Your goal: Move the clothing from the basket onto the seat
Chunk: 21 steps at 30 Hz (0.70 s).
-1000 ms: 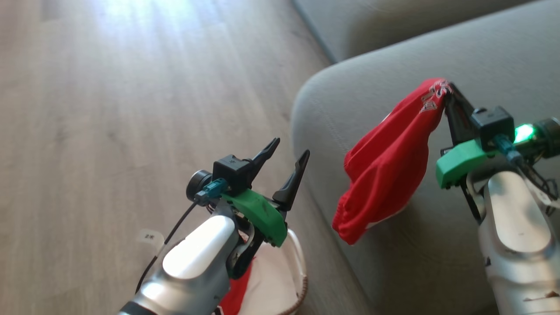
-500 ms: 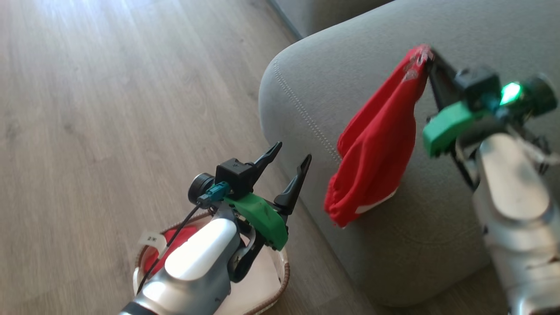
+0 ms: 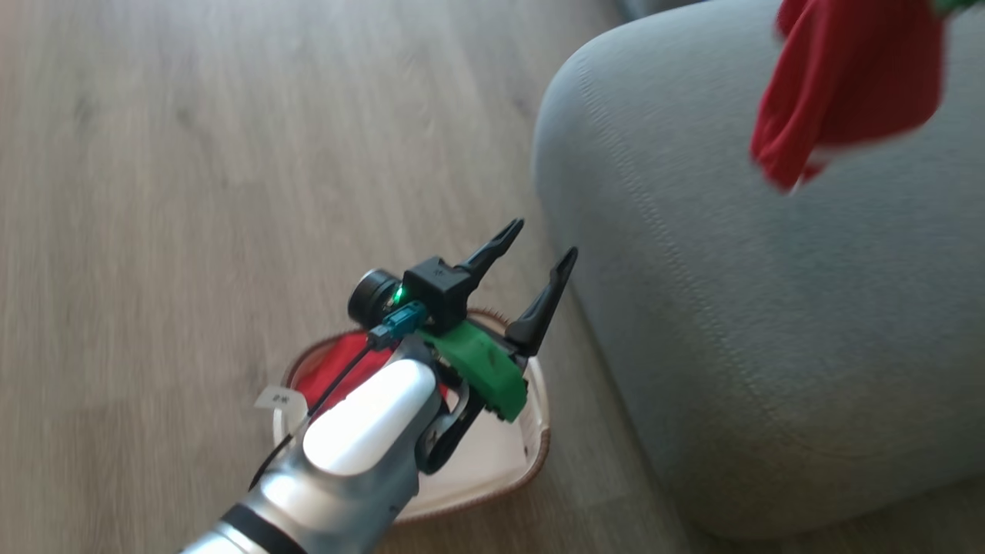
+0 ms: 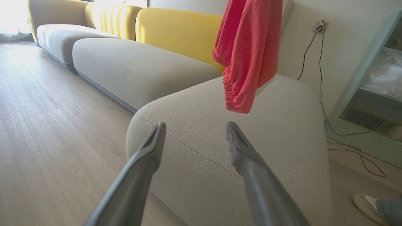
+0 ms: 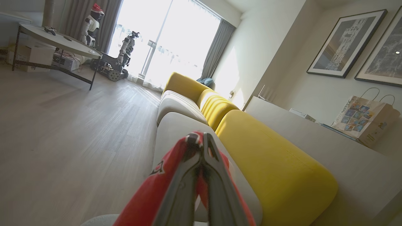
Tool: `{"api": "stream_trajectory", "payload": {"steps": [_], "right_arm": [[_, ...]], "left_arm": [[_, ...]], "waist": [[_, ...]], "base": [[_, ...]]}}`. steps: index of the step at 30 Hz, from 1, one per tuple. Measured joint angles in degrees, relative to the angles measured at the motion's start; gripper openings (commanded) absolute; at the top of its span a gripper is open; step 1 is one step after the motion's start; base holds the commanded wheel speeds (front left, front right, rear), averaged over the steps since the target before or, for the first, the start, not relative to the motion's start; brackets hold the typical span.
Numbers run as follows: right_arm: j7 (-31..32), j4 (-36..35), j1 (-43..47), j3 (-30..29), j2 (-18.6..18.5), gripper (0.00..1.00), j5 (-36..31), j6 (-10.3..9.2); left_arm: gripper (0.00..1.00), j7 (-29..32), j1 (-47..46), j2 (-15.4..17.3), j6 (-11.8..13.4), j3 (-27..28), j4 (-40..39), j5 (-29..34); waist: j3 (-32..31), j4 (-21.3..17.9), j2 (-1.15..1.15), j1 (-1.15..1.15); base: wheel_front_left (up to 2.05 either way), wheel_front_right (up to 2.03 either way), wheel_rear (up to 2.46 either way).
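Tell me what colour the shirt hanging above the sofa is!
The shirt is red with white trim, clearest in the left wrist view.

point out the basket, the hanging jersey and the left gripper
basket (image 3: 485,462) head view, white inside wall
hanging jersey (image 4: 248,56) left wrist view, middle of the red cloth
left gripper (image 3: 544,238) head view, midway between its fingertips

The head camera swings down and round, so more of the basket (image 3: 541,454) comes into sight at 6 o'clock. The red jersey (image 3: 846,85), clamped in the right pincer (image 5: 199,138), climbs away toward 1 o'clock. Its hem now hangs farther in over the seat (image 3: 731,323), off the front edge.
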Motion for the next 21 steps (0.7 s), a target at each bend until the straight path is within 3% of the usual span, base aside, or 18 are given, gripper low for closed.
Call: {"api": "stream_trajectory", "payload": {"steps": [5, 10, 16, 21], "right_arm": [[1.74, 4.38, -8.06, -1.71, -4.32, 0.00, -1.90, 0.00], [1.72, 8.54, -10.30, -5.19, -6.97, 0.00, -5.90, 0.00], [0.26, 11.72, -10.29, -10.83, -7.08, 0.00, -10.77, 0.00], [-0.69, 15.36, -9.10, -16.86, -4.98, 0.00, -13.47, 0.00]], "left_arm": [[1.00, -0.01, -2.29, 0.21, 0.86, -0.25, -2.85, 1.33], [1.00, -0.01, -4.00, 0.87, 1.98, -0.42, -6.03, 2.66], [1.00, 0.07, -4.16, 2.47, 2.70, -0.73, -8.71, 3.48], [1.00, 0.65, -5.25, 3.26, 3.54, -0.98, -10.55, 4.04]], "waist": [[4.26, 3.16, 0.00, 0.00], [8.73, 6.22, 0.00, 0.00], [13.29, 9.13, 0.00, 0.00], [16.16, 10.51, 0.00, 0.00]], "base": [[0.00, 0.00, 0.00], [0.00, 0.00, 0.00], [0.00, 0.00, 0.00], [0.00, 0.00, 0.00]]}}
